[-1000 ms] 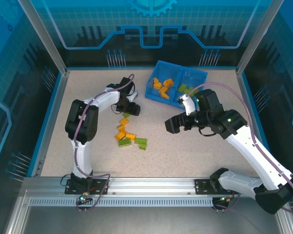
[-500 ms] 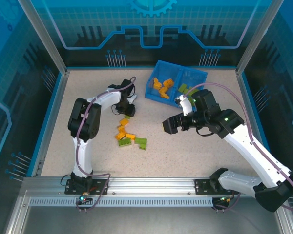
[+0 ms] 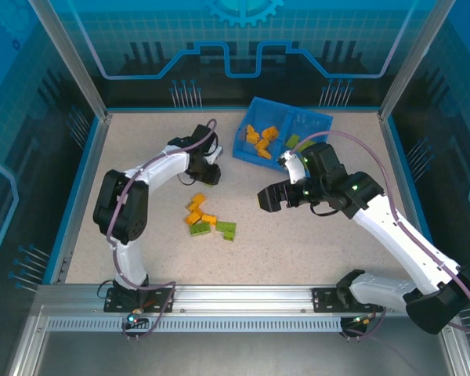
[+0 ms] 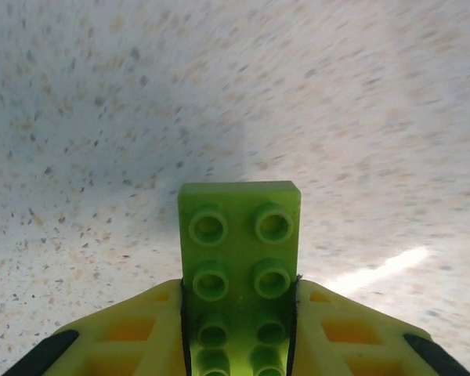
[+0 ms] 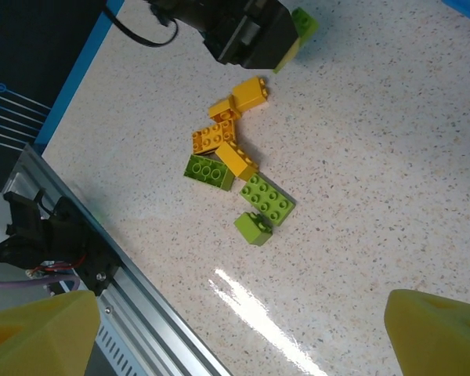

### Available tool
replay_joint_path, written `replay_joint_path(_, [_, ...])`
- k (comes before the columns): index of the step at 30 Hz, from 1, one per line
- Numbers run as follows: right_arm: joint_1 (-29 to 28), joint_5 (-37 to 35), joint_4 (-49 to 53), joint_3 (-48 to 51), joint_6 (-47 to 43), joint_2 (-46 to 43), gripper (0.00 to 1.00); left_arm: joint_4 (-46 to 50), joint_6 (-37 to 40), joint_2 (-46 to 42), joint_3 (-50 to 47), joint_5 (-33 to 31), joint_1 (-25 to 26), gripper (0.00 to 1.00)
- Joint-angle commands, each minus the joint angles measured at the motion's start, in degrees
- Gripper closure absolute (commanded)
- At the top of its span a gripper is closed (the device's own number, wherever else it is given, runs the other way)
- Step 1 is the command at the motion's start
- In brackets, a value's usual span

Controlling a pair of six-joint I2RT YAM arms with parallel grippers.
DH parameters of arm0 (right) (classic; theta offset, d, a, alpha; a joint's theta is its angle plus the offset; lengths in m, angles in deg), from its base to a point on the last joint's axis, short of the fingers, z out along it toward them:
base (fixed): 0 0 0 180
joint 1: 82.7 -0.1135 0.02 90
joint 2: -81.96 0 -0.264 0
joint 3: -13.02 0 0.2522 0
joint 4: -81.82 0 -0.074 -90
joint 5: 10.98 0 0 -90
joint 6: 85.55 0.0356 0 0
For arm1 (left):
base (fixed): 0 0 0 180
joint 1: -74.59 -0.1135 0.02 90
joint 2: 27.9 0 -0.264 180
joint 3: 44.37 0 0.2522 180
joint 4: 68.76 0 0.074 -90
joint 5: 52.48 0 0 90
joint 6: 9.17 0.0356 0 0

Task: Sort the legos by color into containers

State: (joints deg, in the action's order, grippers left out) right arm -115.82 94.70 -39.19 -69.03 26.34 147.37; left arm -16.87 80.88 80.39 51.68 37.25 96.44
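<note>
My left gripper (image 3: 208, 175) is shut on a light green lego (image 4: 239, 251), whose studded end sticks out past the yellow fingers (image 4: 141, 329) above bare table. The right wrist view shows this same lego (image 5: 303, 22) in the left gripper (image 5: 286, 39). Loose legos lie in a pile at mid table: orange ones (image 3: 196, 205) (image 5: 216, 137) and light green ones (image 3: 225, 229) (image 5: 268, 200). My right gripper (image 3: 270, 198) (image 5: 239, 329) hangs open, right of the pile and above the table. The blue tray (image 3: 254, 104) holds orange legos (image 3: 260, 141) in its left container and green ones (image 3: 298, 142) in its right.
A raised blue border (image 3: 78, 196) and metal posts frame the speckled table. The aluminium rail (image 3: 243, 298) (image 5: 141, 313) with both arm bases runs along the near edge. Bare table lies between the pile and the tray.
My left gripper has shut on the green lego beside the pile, and its elbow has swung left. My right gripper has drifted slightly left toward the pile, still open.
</note>
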Motion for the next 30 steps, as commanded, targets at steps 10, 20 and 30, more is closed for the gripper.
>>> replay_joint_path(10, [-0.3,-10.5,-1.9,-0.9,5.2,-4.8,0.04,-10.3,-6.6,1.1,17.7,10.5,12.0,0.69])
replay_joint_path(20, [2.2,-22.4,1.1,3.3,10.4,-17.8,0.04,-12.2,-10.4,27.3,51.3,10.9,15.1,0.68])
replay_joint_path(30, [3.5,-25.1,4.3,4.5,11.6,-23.6,0.03,-17.2,-11.2,40.3,65.6,8.6,17.2,0.57])
